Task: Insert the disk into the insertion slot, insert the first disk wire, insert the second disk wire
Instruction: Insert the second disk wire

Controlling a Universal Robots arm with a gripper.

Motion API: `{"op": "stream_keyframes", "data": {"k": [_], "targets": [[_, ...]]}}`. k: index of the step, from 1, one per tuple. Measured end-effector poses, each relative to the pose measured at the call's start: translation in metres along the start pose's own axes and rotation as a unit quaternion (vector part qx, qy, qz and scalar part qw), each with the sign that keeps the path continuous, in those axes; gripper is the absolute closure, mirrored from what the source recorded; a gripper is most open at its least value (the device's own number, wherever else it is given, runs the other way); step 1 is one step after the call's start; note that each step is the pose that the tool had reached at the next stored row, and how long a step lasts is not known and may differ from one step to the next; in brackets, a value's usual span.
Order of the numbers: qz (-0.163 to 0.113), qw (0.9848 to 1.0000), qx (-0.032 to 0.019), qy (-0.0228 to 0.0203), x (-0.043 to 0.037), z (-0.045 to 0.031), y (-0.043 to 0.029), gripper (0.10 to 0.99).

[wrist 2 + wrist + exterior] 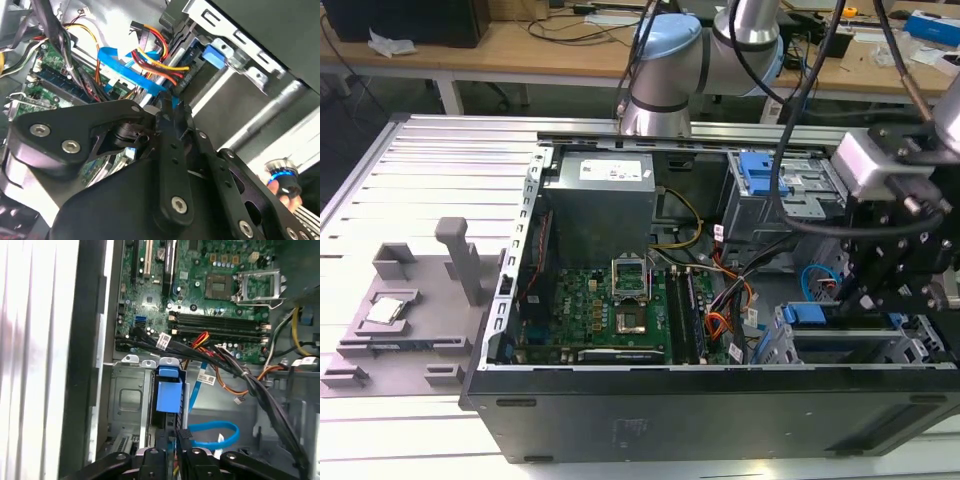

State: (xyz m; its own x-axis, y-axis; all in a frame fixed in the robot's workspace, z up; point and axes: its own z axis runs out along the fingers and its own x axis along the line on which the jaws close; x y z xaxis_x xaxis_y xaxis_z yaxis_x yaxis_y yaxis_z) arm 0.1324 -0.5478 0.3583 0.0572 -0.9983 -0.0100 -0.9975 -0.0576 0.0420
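Inside the open computer case (620,420), exterior view: gripper (850,300) is lowered at the exterior view's right, just above the insertion slot (880,345); the disk (807,313) shows its blue frame there, seated in the cage.

Second wrist view: fingers (172,122) are part open by a blue cable (125,67), next to the blue frame (215,52).

First wrist view: fingers (182,440) are part open just beside the disk's blue frame (169,390), with a blue cable loop (215,435) alongside. Whether they clamp the cable, cannot tell.
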Motion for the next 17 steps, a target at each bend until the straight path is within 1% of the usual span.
{"op": "stream_keyframes", "data": {"k": [2,4,6,17], "targets": [[0.0,1.0,0.0,-0.0001,-0.0002,-0.0166,0.0007,0.863],[0.0,1.0,0.0,0.0,-0.0003,-0.0274,0.0012,0.98],[0.0,1.0,0.0,-0.0001,-0.0004,-0.0349,0.0015,0.98],[0.0,1.0,0.0,-0.0003,-0.0004,-0.035,0.0015,0.98]]}}
